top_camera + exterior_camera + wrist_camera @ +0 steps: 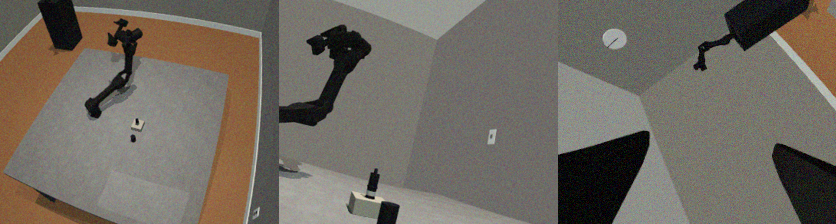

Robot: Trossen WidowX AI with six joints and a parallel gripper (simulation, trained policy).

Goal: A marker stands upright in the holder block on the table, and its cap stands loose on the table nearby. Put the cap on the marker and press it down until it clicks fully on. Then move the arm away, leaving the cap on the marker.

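A dark marker (137, 121) (372, 184) stands upright in the pale holder block (136, 128) (362, 207), with its narrow tip bare at the top. The black cap (132, 138) (388, 213) stands loose on the table, a short way from the block and apart from it. My gripper (712, 144) (116, 31) is open, its two dark fingers wide apart with nothing between them. It is raised high and far from marker and cap, near the table's back edge in the top view. The wrist view shows walls, ceiling and floor, with neither marker nor cap.
The grey table (184, 111) has a paler rectangle (143, 196) near its front edge. A tall dark box (61, 24) (765, 20) stands on the orange floor behind the table's left corner. A thin dark branching shape (702, 47) shows beside that box in the wrist view.
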